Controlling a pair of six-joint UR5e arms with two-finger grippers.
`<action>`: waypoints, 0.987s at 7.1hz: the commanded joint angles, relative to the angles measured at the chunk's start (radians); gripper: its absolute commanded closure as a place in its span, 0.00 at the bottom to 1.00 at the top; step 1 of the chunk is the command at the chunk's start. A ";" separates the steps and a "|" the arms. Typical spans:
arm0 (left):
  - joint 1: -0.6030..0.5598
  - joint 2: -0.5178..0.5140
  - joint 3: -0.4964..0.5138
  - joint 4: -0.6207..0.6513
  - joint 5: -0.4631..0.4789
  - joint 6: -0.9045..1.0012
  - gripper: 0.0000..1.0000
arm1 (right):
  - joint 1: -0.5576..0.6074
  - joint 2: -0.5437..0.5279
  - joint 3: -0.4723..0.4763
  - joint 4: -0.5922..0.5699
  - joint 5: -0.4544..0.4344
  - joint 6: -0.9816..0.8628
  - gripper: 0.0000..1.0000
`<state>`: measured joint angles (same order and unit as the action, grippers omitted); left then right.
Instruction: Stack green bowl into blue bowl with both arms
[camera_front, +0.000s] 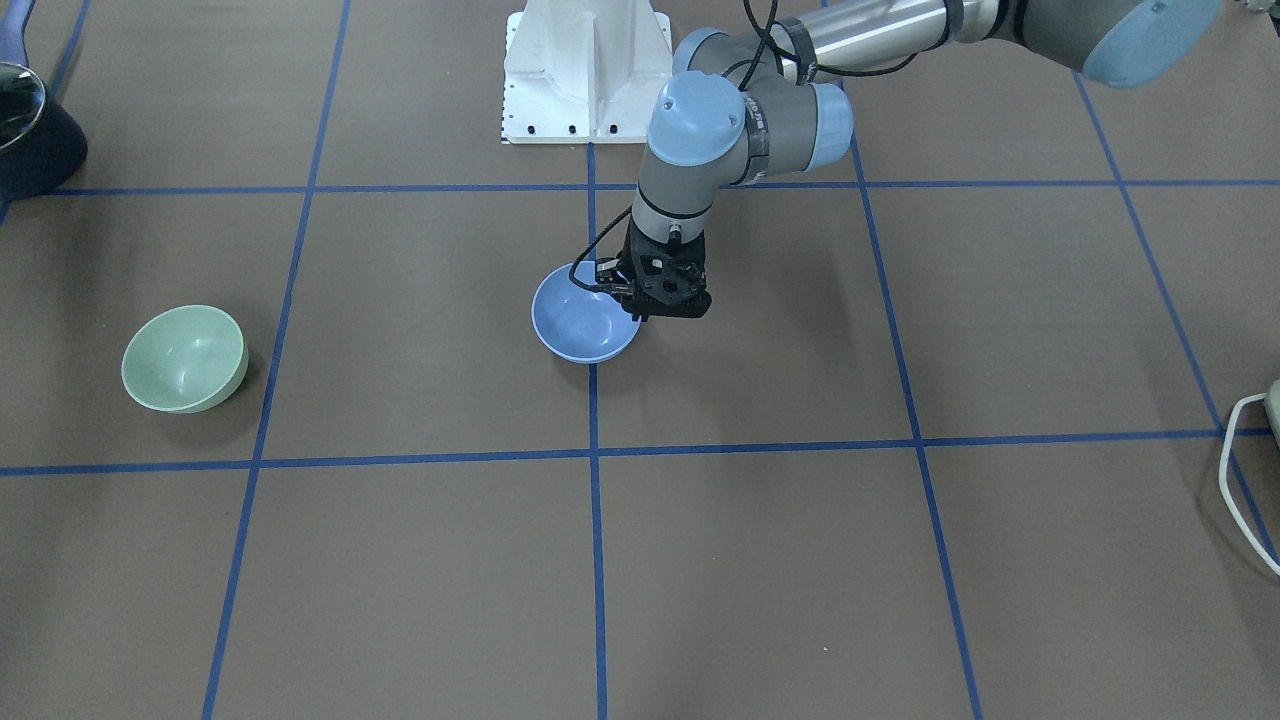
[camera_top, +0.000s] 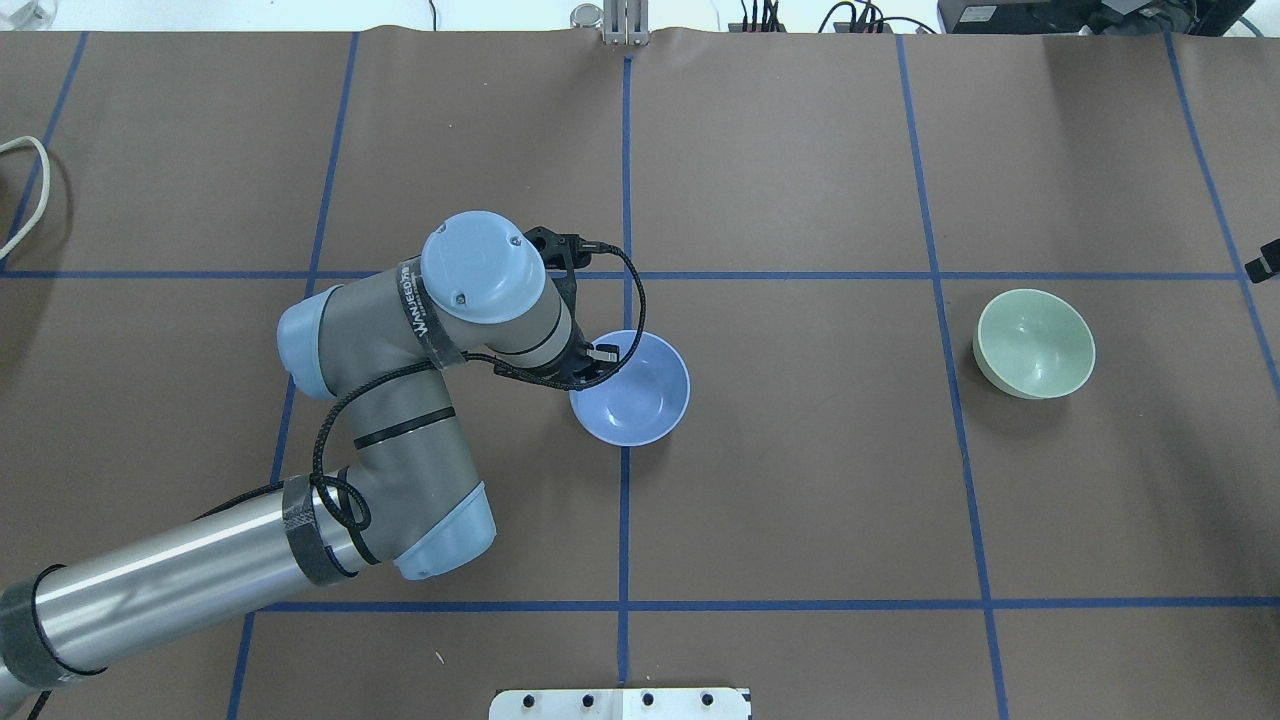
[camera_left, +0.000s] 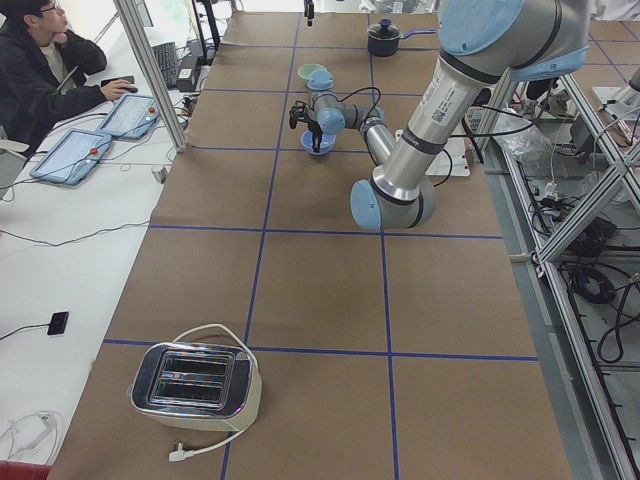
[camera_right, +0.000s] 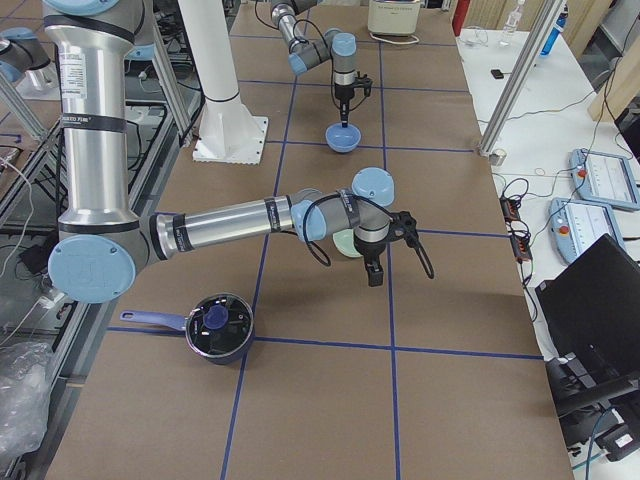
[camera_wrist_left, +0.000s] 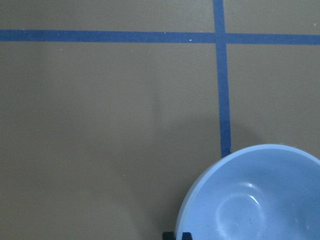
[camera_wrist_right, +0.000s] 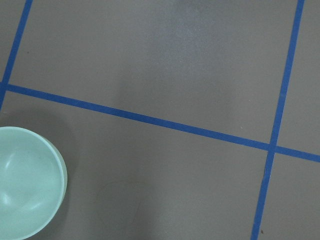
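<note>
Green bowl (camera_front: 185, 358) sits upright, well apart from the blue bowl (camera_front: 582, 318), off toward the robot's right, so no stacking yet and the whole carry is left. Left gripper (camera_front: 648, 308) points straight down at the blue bowl's rim, and its nearly closed jaws pinch it. Right gripper (camera_right: 375, 274) hangs far from the blue bowl, just beside the green one, opening impossible to judge

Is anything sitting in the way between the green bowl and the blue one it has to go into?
Nothing lies on the table between the green bowl and blue bowl. But the left gripper is at the blue bowl's rim, jaws apparently pinching it.
</note>
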<state>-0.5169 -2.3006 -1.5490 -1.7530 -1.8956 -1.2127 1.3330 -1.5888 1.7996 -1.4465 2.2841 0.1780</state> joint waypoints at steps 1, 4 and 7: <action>-0.021 0.012 -0.040 0.006 0.000 0.001 0.02 | -0.002 0.001 0.000 0.000 0.002 0.000 0.00; -0.251 0.208 -0.233 0.027 -0.202 0.148 0.01 | -0.017 0.021 0.003 0.000 0.003 0.043 0.00; -0.586 0.467 -0.310 0.125 -0.369 0.683 0.02 | -0.112 0.091 0.006 0.000 -0.008 0.097 0.00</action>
<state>-0.9516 -1.9368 -1.8468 -1.6519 -2.1891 -0.7595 1.2629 -1.5298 1.8038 -1.4465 2.2803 0.2574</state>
